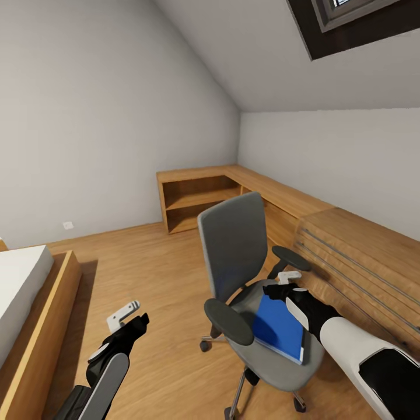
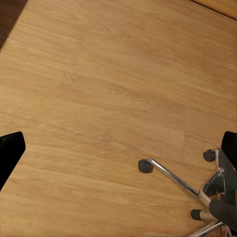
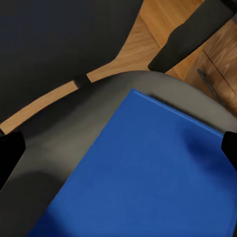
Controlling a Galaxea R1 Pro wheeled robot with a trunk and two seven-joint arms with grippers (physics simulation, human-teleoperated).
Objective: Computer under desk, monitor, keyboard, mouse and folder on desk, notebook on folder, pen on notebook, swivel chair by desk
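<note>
The swivel chair (image 1: pixel 233 245) stands mid-room, with a grey seat and back, black armrests and a chrome base (image 2: pixel 183 182). The bright blue folder (image 1: pixel 279 326) lies flat on its seat (image 3: pixel 64 148), and in the right wrist view the folder (image 3: pixel 148 173) is close below. My right gripper (image 1: pixel 274 290) hovers just above the folder's far edge. It is open (image 3: pixel 118 153), with one fingertip (image 3: pixel 10 153) at each side and nothing held. My left gripper (image 1: pixel 137 318) hangs open (image 2: pixel 118 148) over the bare wooden floor, to the left of the chair.
A light wood dresser (image 1: pixel 361 262) with long handles stands close behind the chair on the right. A low wooden shelf unit (image 1: pixel 198 201) runs along the back corner. A bed (image 1: pixel 23 286) in a wooden frame is at the left. Open floor (image 1: pixel 163 262) lies between.
</note>
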